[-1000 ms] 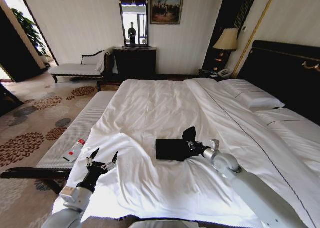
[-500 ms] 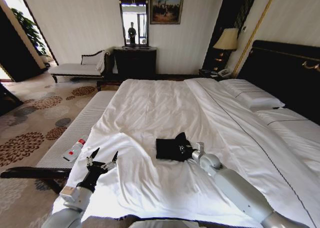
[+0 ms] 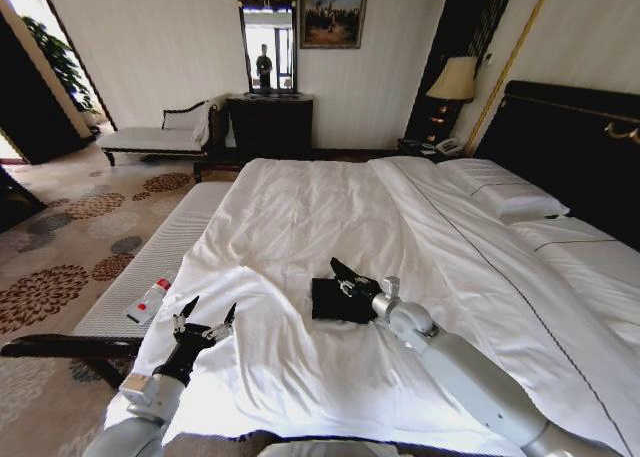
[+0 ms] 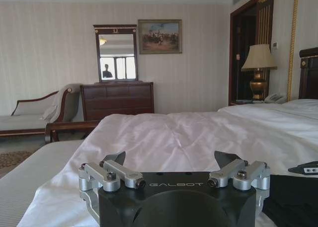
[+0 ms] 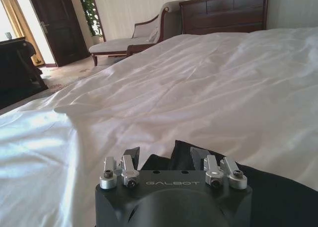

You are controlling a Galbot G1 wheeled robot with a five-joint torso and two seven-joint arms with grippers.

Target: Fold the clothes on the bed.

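— How does the T-shirt (image 3: 338, 300) look?
— One black cloth, folded into a compact rectangle on the white bed (image 3: 320, 217), near its foot.
— And the grippers?
— Two: the right gripper (image 3: 345, 274) over the shirt, jaws spread, holding nothing — the left gripper (image 3: 205, 317) wide apart too, well aside.

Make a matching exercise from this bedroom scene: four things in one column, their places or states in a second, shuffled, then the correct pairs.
Things:
1. black T-shirt
2. left tool
3. right tool
4. white and red bottle

Places or states:
A. lying on the padded bench
B. open, at the bed's near corner
C. folded compact on the white duvet
D. open, over the dark cloth

Pairs: 1-C, 2-B, 3-D, 4-A
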